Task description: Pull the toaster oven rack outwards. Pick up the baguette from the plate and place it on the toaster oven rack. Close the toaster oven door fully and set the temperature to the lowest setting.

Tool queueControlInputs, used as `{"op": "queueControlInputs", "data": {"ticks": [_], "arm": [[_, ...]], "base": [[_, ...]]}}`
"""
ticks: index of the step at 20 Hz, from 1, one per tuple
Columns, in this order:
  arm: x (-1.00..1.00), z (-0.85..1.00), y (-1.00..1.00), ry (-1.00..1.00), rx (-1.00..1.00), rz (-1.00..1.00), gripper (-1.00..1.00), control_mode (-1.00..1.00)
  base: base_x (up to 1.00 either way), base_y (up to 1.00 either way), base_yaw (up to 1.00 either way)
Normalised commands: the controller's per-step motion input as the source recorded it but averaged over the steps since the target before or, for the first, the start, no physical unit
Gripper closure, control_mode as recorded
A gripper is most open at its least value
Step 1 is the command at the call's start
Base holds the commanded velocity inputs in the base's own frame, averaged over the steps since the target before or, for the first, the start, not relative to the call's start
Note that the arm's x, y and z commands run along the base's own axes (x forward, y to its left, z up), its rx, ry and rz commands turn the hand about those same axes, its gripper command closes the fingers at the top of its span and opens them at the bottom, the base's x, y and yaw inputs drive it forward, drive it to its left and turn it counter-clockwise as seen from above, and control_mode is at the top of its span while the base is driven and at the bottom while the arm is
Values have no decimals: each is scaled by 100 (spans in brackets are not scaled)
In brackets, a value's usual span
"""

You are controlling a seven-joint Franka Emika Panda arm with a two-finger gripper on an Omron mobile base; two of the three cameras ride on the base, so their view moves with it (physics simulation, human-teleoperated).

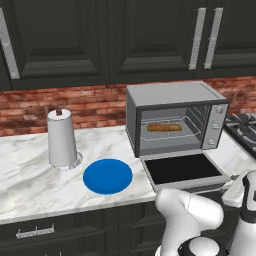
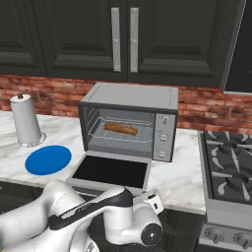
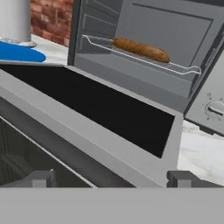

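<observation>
From the left base view I see the toaster oven (image 1: 172, 117) on the marble counter (image 1: 30, 165), its toaster oven door (image 1: 182, 170) dropped flat toward me, dark glass facing up. The baguette (image 1: 164, 127) lies lengthwise on the toaster oven rack (image 1: 167, 132) inside the cavity. The blue plate (image 1: 107, 176) sits bare on the counter at about 8 o'clock from the oven, well apart from it, with a paper towel roll (image 1: 62, 139) standing just beyond the plate at 10 o'clock. A gas stove (image 2: 229, 170) is at 3 o'clock from the oven in the right base view.

In the hand view my gripper (image 3: 111, 179) is low at the door's outer edge, near the counter front. The fingers (image 3: 41, 178) stand wide apart with nothing between them, the door's grey frame running across just above the tips. Whether they touch the door I cannot tell. The baguette rests at 12 o'clock here, and a round knob (image 3: 215, 108) on the oven's panel sits at 3 o'clock.
</observation>
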Motion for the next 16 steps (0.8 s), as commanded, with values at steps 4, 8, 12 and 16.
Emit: {"op": "queueControlInputs", "data": {"ticks": [4,8,12,16], "arm": [[38,-1,0,0,0,0,-100,-100],[31,0,0,0,0,0,-100,-100],[23,0,0,0,0,0,-100,-100],[-3,0,0,-7,0,0,-100,-100]], "base": [[0,0,0],[0,0,0],[0,0,0],[0,0,0]]}}
